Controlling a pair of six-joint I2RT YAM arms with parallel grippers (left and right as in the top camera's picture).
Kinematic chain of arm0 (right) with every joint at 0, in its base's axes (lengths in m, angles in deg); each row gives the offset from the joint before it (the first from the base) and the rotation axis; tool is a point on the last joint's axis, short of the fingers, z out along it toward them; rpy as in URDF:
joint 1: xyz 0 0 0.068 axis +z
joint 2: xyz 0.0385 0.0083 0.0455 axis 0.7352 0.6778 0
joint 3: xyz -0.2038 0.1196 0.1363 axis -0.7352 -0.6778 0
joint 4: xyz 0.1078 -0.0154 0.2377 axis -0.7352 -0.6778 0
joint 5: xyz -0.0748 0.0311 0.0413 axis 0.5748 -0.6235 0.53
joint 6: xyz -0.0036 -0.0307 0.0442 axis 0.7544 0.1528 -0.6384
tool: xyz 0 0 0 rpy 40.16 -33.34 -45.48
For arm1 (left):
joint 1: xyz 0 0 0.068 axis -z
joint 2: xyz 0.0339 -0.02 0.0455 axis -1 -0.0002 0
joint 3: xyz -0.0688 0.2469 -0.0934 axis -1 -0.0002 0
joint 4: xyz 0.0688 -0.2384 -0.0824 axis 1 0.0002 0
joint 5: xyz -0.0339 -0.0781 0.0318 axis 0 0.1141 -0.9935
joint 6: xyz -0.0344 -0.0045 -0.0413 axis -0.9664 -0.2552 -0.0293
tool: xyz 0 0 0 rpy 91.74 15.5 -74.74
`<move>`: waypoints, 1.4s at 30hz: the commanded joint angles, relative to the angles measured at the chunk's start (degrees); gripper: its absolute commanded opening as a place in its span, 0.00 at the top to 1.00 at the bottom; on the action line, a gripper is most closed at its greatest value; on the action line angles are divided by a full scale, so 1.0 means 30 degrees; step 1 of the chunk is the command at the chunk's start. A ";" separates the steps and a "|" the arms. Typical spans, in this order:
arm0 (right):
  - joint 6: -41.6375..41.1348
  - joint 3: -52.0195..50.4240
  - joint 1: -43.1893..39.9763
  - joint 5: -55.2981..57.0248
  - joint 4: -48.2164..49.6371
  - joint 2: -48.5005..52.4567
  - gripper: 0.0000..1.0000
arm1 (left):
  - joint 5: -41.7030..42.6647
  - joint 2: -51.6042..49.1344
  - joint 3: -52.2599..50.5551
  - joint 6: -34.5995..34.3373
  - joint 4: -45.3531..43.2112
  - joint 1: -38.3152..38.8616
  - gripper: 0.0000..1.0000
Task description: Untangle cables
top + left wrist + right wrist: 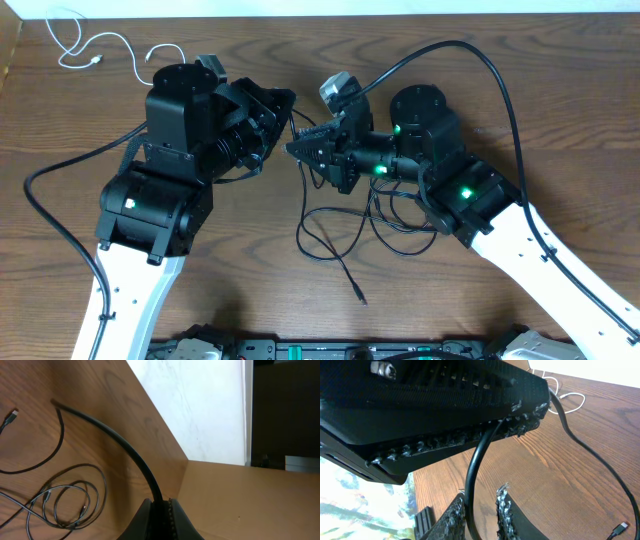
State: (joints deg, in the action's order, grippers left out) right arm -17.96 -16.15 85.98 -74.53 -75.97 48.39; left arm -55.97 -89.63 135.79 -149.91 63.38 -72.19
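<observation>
My left gripper (160,503) is shut on a black cable (125,447), which arcs up from its jaws and comes down on the wood at the upper left. That same cable (472,467) hangs from the left gripper's finger (470,410) into my right gripper (482,499). It lies against one finger, with a gap to the other. From overhead, the left gripper (289,101) and right gripper (293,148) are close together at mid table. Black cable loops (335,225) lie below them. The white cable (110,45) lies at the far left.
Loose black cable loops (65,505) and a plug end (12,414) lie on the wood beside the left gripper. A plug (360,297) points at the front edge. The arms' own thick black cables (480,60) arch over the table. A white wall (200,405) borders the table's edge.
</observation>
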 commanded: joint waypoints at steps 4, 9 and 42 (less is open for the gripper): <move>0.0029 0.0248 0.0138 0.0146 0.0036 0.0051 0.90 | -0.0117 -0.0007 0.0379 -0.0080 0.0007 0.0058 0.92; 0.0029 0.0248 0.0138 0.0146 -0.0015 0.0051 0.99 | -0.0124 -0.0007 0.0299 -0.0080 0.0058 0.0058 0.92; 0.0503 0.0248 0.0131 0.0240 -0.2412 0.0044 0.99 | -0.0342 -0.0036 0.0015 0.9559 0.1275 0.0058 0.48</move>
State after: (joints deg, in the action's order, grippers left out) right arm -18.09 -16.15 85.98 -72.25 -81.59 48.39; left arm -59.24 -89.63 135.77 -129.78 67.07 -72.19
